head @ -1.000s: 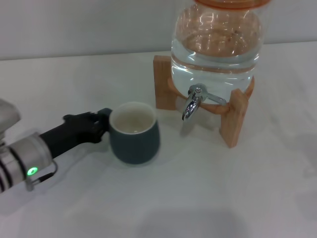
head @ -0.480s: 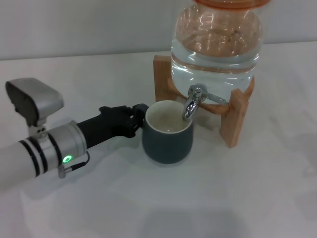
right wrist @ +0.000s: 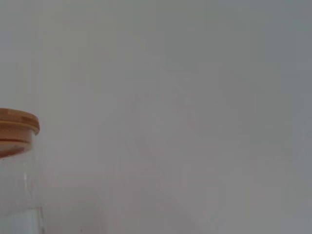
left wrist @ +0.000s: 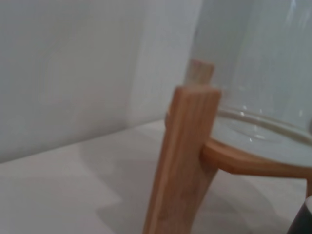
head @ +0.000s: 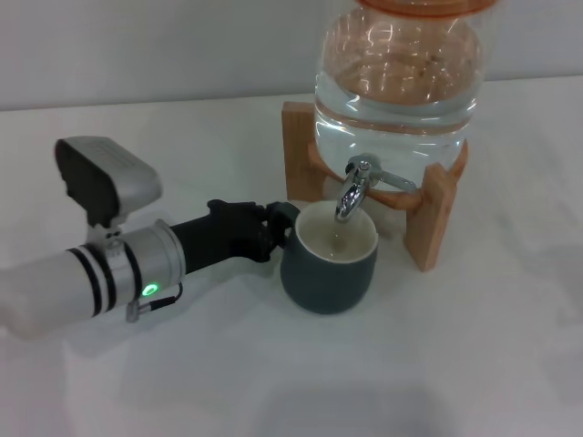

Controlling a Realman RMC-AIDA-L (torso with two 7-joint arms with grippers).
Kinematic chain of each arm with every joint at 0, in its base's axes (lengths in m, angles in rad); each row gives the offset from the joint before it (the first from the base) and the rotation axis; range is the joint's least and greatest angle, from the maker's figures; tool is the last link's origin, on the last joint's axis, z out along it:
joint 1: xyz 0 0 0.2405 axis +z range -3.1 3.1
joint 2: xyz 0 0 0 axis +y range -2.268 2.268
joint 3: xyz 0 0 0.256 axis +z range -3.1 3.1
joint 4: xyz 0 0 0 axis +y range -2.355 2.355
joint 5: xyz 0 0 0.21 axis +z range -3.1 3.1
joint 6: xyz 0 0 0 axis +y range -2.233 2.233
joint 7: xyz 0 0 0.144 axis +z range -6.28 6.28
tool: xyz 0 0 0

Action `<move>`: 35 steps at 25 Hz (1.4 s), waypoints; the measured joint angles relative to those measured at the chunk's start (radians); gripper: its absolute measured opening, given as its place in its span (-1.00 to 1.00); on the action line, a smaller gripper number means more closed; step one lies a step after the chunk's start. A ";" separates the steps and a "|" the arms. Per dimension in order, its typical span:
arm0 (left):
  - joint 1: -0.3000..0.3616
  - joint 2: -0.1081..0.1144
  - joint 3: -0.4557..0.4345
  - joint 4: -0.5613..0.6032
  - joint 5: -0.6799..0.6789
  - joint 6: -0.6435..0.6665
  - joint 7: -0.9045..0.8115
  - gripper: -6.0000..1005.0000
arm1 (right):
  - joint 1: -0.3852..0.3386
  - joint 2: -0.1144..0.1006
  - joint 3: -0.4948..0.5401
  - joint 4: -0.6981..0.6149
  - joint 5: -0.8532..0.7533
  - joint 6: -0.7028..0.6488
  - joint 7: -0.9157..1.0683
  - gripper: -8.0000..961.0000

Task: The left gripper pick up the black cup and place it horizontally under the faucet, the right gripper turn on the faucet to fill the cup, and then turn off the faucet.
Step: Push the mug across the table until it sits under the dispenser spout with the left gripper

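The black cup [head: 330, 273] stands upright on the white table, its cream inside showing, directly below the spout of the chrome faucet [head: 351, 193]. The faucet sits on a clear water jar [head: 397, 82] in a wooden stand [head: 428, 218]. My left gripper [head: 278, 229] reaches in from the left and is shut on the cup's handle side. A dark edge of the cup shows in the left wrist view [left wrist: 303, 222], beside the stand's post [left wrist: 183, 161]. My right gripper is out of view.
The jar holds water and has an orange lid rim; its lid shows in the right wrist view [right wrist: 14, 129]. A pale wall runs behind the table. White tabletop [head: 455, 364] lies in front of and right of the stand.
My left gripper has carried the cup rightwards from the table's left-middle to directly below the faucet spout. The arm has extended further into view.
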 joint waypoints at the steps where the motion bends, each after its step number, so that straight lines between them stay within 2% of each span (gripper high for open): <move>1: -0.006 0.000 0.000 -0.006 0.003 0.009 0.009 -0.70 | 0.000 0.000 0.000 0.000 0.000 0.000 0.000 0.81; 22: -0.016 -0.005 -0.033 -0.046 -0.053 0.010 0.199 -0.72 | 0.020 0.000 0.000 0.000 0.000 -0.023 0.000 0.81; 35: -0.039 -0.002 -0.057 -0.077 -0.026 0.027 0.207 -0.73 | 0.035 0.000 -0.002 0.000 0.000 -0.039 -0.007 0.81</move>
